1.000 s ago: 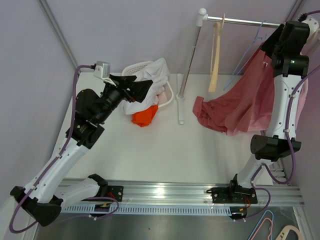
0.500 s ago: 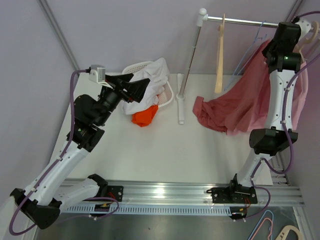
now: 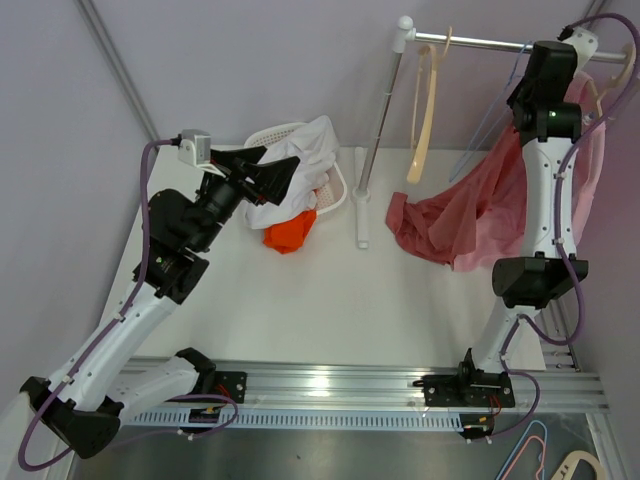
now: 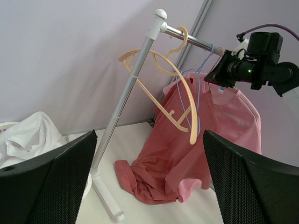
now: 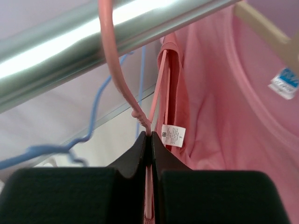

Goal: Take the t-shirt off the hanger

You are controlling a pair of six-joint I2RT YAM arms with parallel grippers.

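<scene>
- A booth closed in by pale lilac panels [image 3: 250, 60] is shown, with a white table [image 3: 330, 300] spread between them.
- A metal clothes rail [image 3: 480, 43] is carried high on an upright post [image 3: 378, 120] at the far side of the table.
- The red t-shirt [image 3: 470, 215] is hung at the rail's right end, its lower part pooled on the table; a paler pink t-shirt [image 4: 238, 121] is hung just beside it.
- A white laundry basket [image 3: 275, 133] is set toward the far left, with a white garment [image 3: 310, 150] heaped in it and an orange garment [image 3: 290, 232] at its near side.
- An empty beige hanger [image 4: 173, 93] and a blue hanger [image 5: 93, 126] are hooked on the rail.
- The right gripper [image 5: 150, 140] is clamped fully closed on the neck of the pink hanger [image 5: 117, 70], just under the rail; the red t-shirt's collar and label are seen just beside the fingers, the rest hanging below.
- The left gripper [image 4: 150, 137] is held wide apart and empty near the basket, well apart from the red t-shirt.
</scene>
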